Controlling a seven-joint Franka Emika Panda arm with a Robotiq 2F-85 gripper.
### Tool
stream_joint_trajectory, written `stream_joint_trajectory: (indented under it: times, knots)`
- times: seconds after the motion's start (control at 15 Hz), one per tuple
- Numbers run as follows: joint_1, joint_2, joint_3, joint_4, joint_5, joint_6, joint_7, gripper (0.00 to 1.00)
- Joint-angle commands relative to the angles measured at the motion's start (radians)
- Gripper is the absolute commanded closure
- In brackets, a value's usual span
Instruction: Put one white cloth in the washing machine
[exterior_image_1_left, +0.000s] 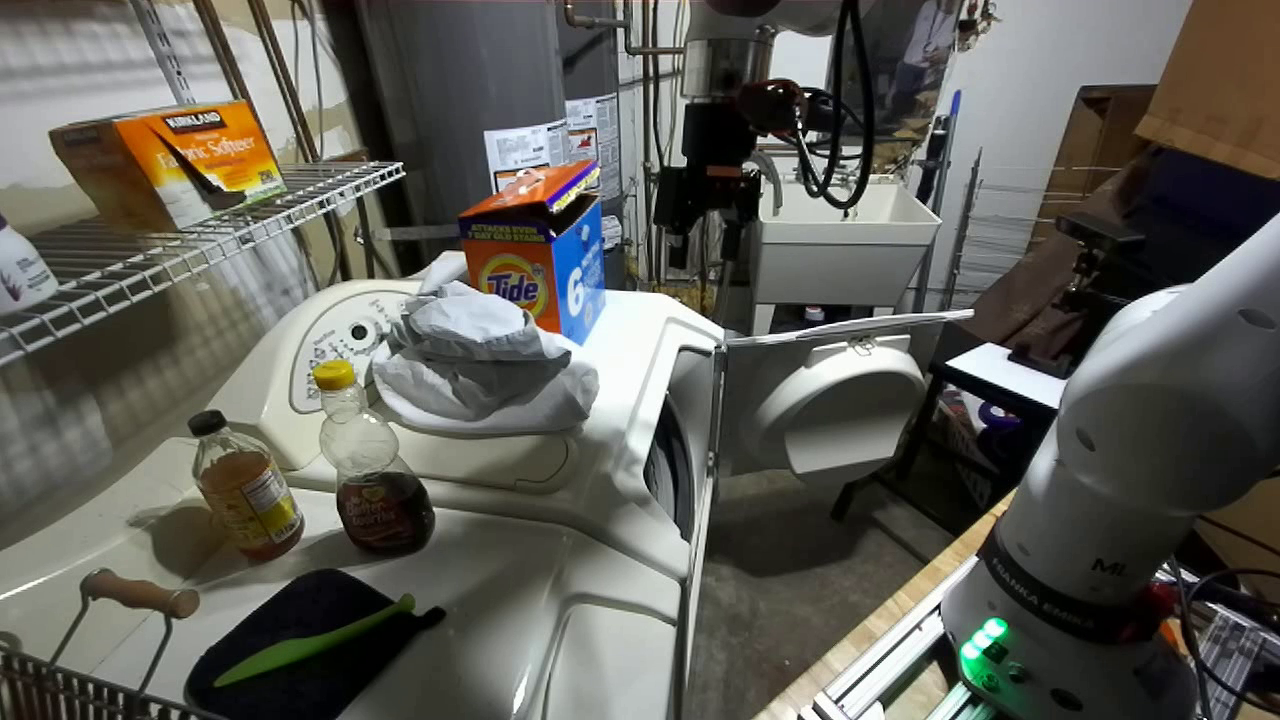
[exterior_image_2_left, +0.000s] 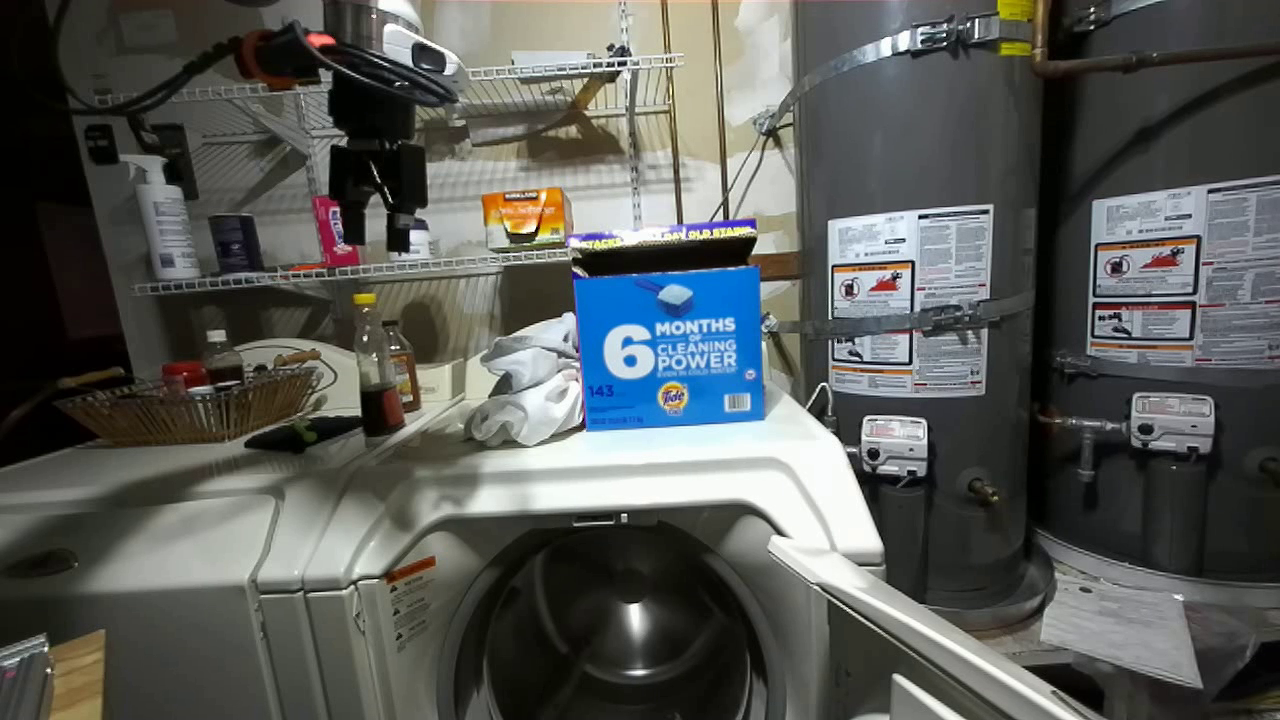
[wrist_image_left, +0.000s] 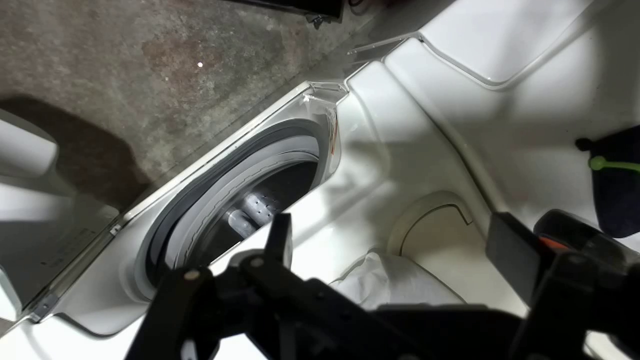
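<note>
My black two-finger gripper (wrist_image_left: 398, 248) hangs high with its fingers spread and nothing held between them, so imo this step is the reach: get squarely over the crumpled white fabric cloth (exterior_image_1_left: 480, 365), drop slowly, pinch a raised fold deep enough that it won't slip, then lift clear before swinging around. It's a soft-looking heap, greyish in the folds, can't tell if it's one piece or several, sitting on the glossy surface (exterior_image_1_left: 640, 330) of the white front-loading washing machine (exterior_image_2_left: 620, 475), just beside the orange-and-blue cardboard Tide box (exterior_image_2_left: 670, 345).
</note>
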Motion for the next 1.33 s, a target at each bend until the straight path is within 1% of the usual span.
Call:
stream_joint_trajectory:
  times: [0.0, 0.13, 0.2, 0.27, 0.33, 0.4, 0.47, 0.67, 0.73, 0.8, 0.87, 1.07, 1.13, 1.2, 1.27]
  knots:
    - [-0.012, 0.000, 0.010, 0.002, 0.004, -0.003, -0.004, 0.00]
    - [-0.012, 0.000, 0.010, 0.002, 0.004, -0.003, -0.004, 0.00]
    - [-0.005, 0.042, 0.007, 0.039, 0.019, 0.009, -0.019, 0.00]
    - [0.001, 0.086, 0.014, 0.075, 0.004, 0.032, -0.045, 0.00]
    - [0.004, 0.127, 0.022, 0.115, 0.012, 0.049, -0.035, 0.00]
    - [0.004, 0.180, 0.038, 0.166, -0.010, 0.088, -0.027, 0.00]
    - [0.012, 0.230, 0.043, 0.212, -0.003, 0.122, -0.049, 0.00]
    - [0.014, 0.387, 0.081, 0.352, -0.032, 0.174, -0.021, 0.00]
    - [0.015, 0.442, 0.091, 0.396, -0.036, 0.197, -0.004, 0.00]
    - [0.015, 0.500, 0.102, 0.442, -0.041, 0.205, 0.062, 0.00]
    - [0.017, 0.549, 0.111, 0.468, -0.083, 0.239, 0.123, 0.00]
    - [0.055, 0.694, 0.108, 0.564, -0.195, 0.235, 0.328, 0.00]
    - [0.074, 0.737, 0.103, 0.598, -0.213, 0.214, 0.373, 0.00]
    - [0.092, 0.786, 0.101, 0.635, -0.227, 0.196, 0.391, 0.00]
    - [0.098, 0.824, 0.107, 0.674, -0.229, 0.165, 0.310, 0.00]
